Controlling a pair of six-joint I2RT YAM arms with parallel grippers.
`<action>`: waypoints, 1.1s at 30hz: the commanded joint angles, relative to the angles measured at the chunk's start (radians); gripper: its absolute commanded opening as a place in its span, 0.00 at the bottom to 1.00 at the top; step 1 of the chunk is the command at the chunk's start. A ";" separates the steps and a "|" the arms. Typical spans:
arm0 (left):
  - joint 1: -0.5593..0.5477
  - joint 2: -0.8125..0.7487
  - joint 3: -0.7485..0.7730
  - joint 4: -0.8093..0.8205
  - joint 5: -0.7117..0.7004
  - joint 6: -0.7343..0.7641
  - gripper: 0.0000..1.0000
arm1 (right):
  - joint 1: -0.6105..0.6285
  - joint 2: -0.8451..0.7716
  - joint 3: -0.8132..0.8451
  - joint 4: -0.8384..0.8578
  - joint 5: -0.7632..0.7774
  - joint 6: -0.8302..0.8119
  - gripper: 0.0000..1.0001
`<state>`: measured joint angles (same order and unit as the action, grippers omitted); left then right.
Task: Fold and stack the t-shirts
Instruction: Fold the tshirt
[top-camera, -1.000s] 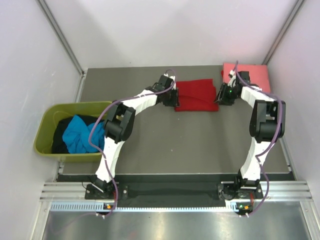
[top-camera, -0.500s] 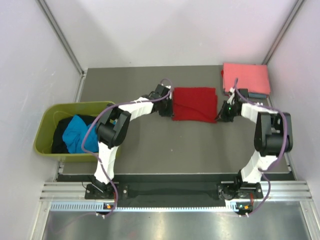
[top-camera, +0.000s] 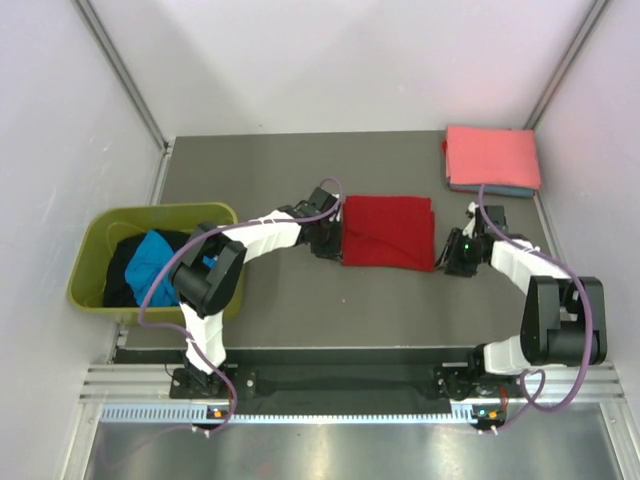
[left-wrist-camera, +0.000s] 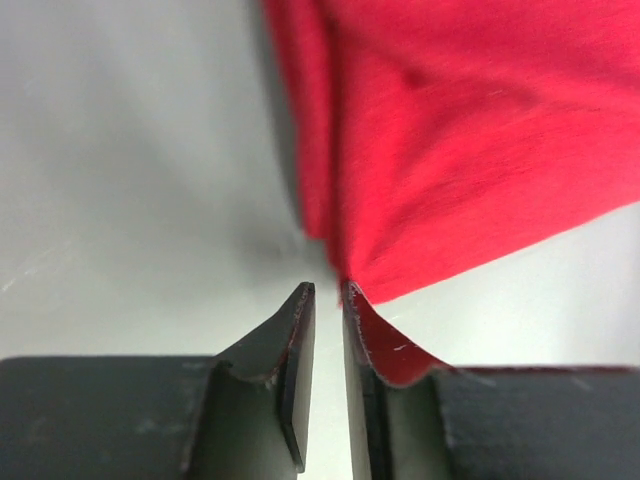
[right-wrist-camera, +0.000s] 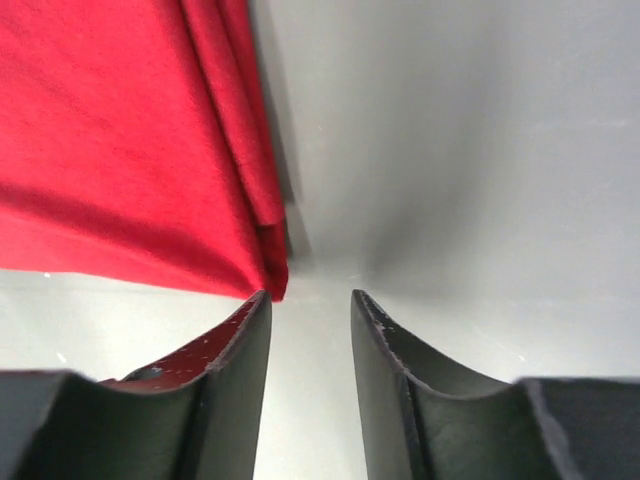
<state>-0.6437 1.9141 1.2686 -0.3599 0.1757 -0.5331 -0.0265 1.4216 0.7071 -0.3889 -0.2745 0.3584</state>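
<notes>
Red shirt (top-camera: 388, 232), folded. Your left gripper (left-wrist-camera: 326, 288) at its left edge, jaws a slit apart, empty; right gripper (right-wrist-camera: 310, 295) at right edge, jaws parted, empty.

shirts x5 | red shirt (top-camera: 388, 232) x1 ctr | pink shirt (top-camera: 492, 157) x1 upper rt | blue shirt (top-camera: 500, 189) x1 under it | tub (top-camera: 150, 213) x1 left: turq shirt (top-camera: 155, 265) x1, blk shirt (top-camera: 122, 270) x1 | arms x2: left arm (top-camera: 262, 228), right arm (top-camera: 515, 262)
</notes>
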 joint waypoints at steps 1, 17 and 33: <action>0.001 -0.050 0.070 -0.117 -0.068 0.005 0.24 | 0.002 -0.052 0.132 -0.056 0.035 -0.030 0.40; 0.003 -0.032 0.040 -0.002 0.056 -0.038 0.36 | 0.255 0.561 0.902 -0.030 -0.339 -0.392 0.53; 0.001 0.048 0.014 0.026 0.036 -0.011 0.07 | 0.346 1.007 1.390 -0.122 -0.359 -0.592 0.61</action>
<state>-0.6434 1.9484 1.2861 -0.3630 0.2222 -0.5541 0.3138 2.3989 2.0121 -0.4953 -0.6075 -0.1619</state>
